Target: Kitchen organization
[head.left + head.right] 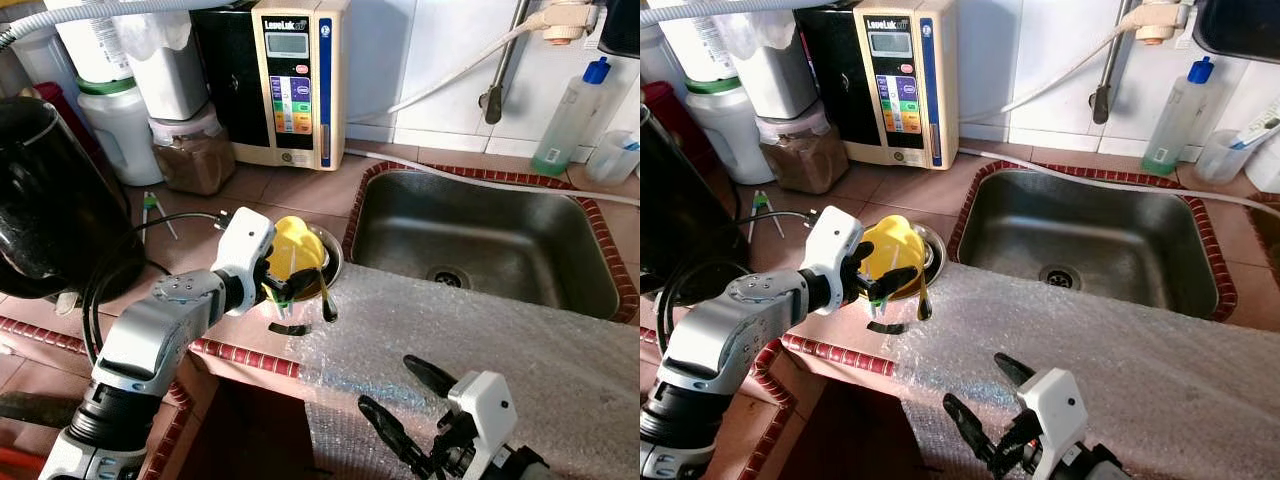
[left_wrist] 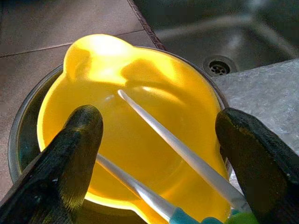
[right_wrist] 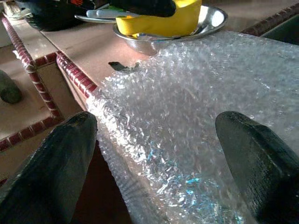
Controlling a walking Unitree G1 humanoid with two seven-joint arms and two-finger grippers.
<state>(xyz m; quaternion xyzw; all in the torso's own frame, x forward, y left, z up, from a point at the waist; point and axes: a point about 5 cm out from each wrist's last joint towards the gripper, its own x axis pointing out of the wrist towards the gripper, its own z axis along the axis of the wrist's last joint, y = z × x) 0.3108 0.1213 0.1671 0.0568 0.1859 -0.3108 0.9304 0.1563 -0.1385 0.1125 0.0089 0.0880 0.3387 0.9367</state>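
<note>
A yellow plastic bowl point(image 1: 295, 245) sits inside a steel bowl point(image 1: 334, 257) on the tiled counter, just left of the sink point(image 1: 480, 235). Two white sticks point(image 2: 177, 149) with teal and green ends lie slanted in the yellow bowl. My left gripper point(image 1: 318, 293) hovers at the bowl's near rim, open, its fingers point(image 2: 79, 144) spread to either side of the sticks without touching them. My right gripper point(image 1: 388, 385) is low at the front, open over a sheet of bubble wrap point(image 1: 480, 330), with nothing between its fingers.
A large black pot point(image 1: 50, 200) stands at the left. Jars point(image 1: 195, 150) and a water machine point(image 1: 295, 80) line the back wall. A blue-capped bottle point(image 1: 570, 115) stands behind the sink. The red-tiled counter edge point(image 1: 240, 357) runs in front of me.
</note>
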